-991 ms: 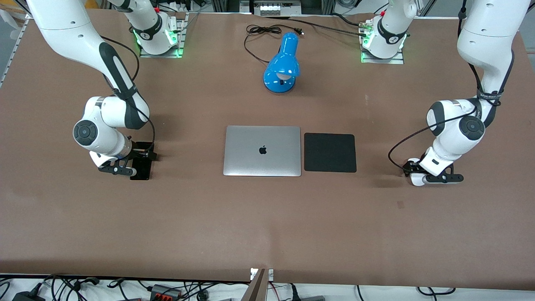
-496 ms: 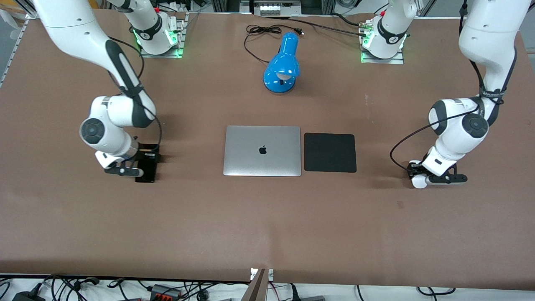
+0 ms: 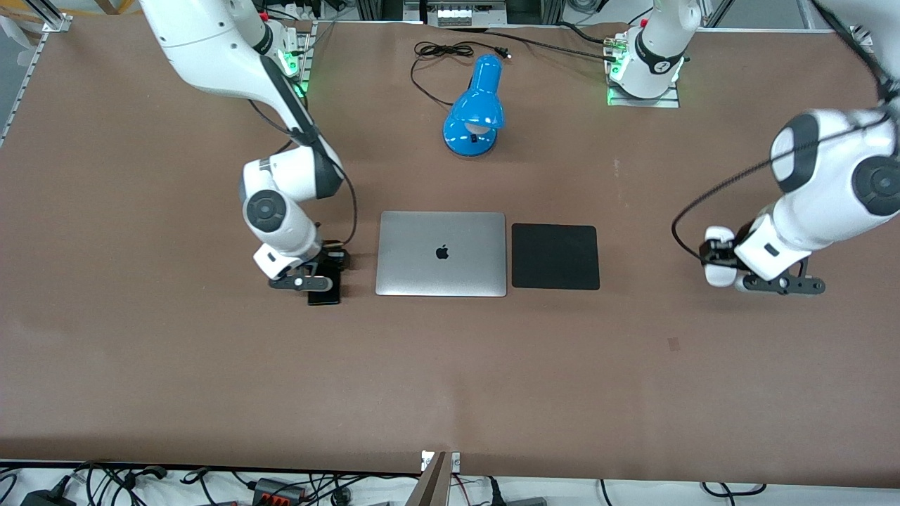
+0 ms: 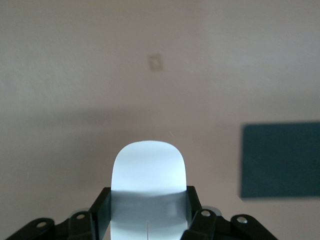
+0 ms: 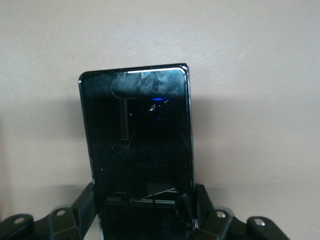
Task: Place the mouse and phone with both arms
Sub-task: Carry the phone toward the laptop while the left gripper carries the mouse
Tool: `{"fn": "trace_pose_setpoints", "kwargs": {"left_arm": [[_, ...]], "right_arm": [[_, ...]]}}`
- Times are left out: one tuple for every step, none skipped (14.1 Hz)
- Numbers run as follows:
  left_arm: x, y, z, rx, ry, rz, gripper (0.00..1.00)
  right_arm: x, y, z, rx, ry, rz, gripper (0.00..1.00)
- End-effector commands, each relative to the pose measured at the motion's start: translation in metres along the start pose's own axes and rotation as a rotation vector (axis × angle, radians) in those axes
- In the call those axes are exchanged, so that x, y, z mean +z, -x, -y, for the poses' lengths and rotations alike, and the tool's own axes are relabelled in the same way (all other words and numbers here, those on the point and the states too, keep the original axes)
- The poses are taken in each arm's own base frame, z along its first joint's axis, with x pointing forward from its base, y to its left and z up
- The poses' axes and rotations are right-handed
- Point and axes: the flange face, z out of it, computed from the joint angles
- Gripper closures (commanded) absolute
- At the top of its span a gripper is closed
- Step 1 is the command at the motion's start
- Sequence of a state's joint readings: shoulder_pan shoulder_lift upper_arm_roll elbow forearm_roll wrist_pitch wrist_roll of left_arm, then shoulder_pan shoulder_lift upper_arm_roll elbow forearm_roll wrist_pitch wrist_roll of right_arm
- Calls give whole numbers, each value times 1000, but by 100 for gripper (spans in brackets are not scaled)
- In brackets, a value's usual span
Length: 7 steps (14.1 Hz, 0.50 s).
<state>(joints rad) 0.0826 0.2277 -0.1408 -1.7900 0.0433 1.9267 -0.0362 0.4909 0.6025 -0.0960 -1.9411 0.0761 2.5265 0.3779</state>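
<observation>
Brown table (image 3: 450, 372) — right pincer (image 3: 318, 275) pinching phone (image 3: 324, 294) beside laptop (image 3: 441, 253); left pincer (image 3: 724, 263) pinching mouse (image 3: 718, 266).

- Laptop (image 3: 441, 254), centre of the front view: a dark apple-shaped logo at the middle of its closed silver lid; no lettering with it.
- Robot bases, upper left (image 3: 281, 56) and upper right (image 3: 643, 67) of the front view: a small dark mark on each joint band, too small to read.
- No other text, number or sign can be read in any view.
</observation>
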Motion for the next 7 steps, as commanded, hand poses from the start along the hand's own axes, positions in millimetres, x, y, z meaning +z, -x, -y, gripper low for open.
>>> {"fn": "trace_pose_setpoints", "kwargs": {"left_arm": [[0,-1,-62,-15,-1,46,69],[11,3,-89,8,4,67,69],[32,7,-121,5,6,98,69],[49,7,-140,-41,7,104,69],[66,8,-159,-47,8,94,69],[86,10,-172,-37,-9,79,69],[107,11,-183,-31,-37,39,69]], "right_arm": [[6,-2,8,22,2,1,88],[7,-1,11,21,1,1,42],[5,-4,9,26,-3,-8,0],[-8,-11,12,29,-10,-32,0],[-36,-27,3,47,-22,-66,0],[-67,-44,-16,75,-25,-91,0],[-106,-65,-37,110,-24,-109,0]]}}
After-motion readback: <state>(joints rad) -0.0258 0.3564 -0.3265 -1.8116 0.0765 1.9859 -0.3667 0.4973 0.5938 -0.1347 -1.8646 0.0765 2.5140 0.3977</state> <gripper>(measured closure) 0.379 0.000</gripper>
